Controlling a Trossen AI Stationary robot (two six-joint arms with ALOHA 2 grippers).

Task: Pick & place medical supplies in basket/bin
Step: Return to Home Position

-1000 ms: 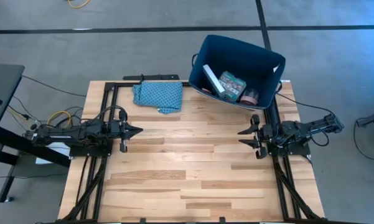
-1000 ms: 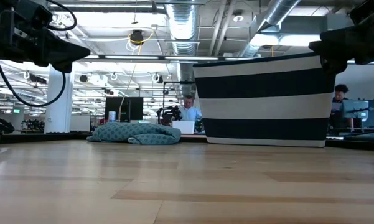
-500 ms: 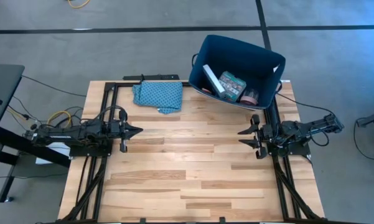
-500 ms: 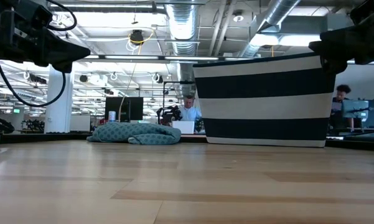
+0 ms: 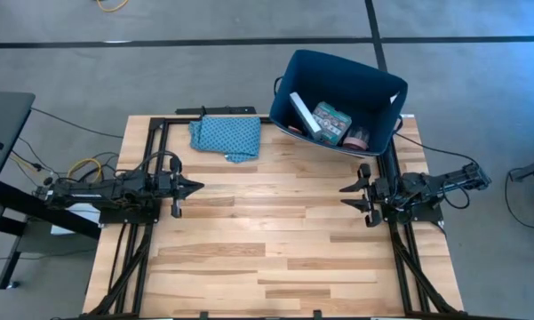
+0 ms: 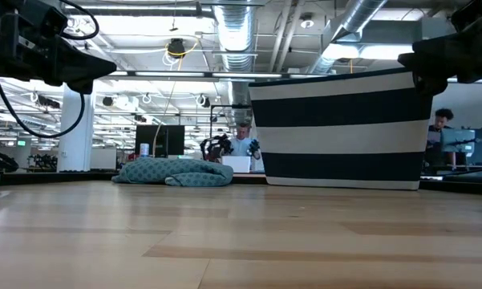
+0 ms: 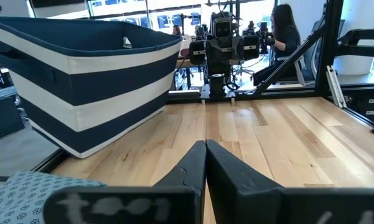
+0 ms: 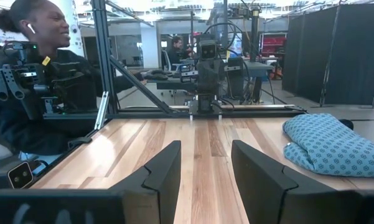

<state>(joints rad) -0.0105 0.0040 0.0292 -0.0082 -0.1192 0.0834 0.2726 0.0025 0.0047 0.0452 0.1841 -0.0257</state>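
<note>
Task looks essentially done. The navy bin (image 5: 384, 89) sits at the far right corner of the surface (image 5: 267, 231), holding the pill organizer (image 5: 304, 114), the teal-red box (image 5: 330, 123) and the pink roll (image 5: 359, 138); other contents are hidden. Outside the bin I see only the teal cloth (image 5: 226, 136), not a supply. The left hand (image 5: 194, 186) is at the left edge, fingers pressed together and empty. The right hand (image 5: 348, 196) is at the right edge, fingers spread and empty. Nothing seems left but parking.
</note>
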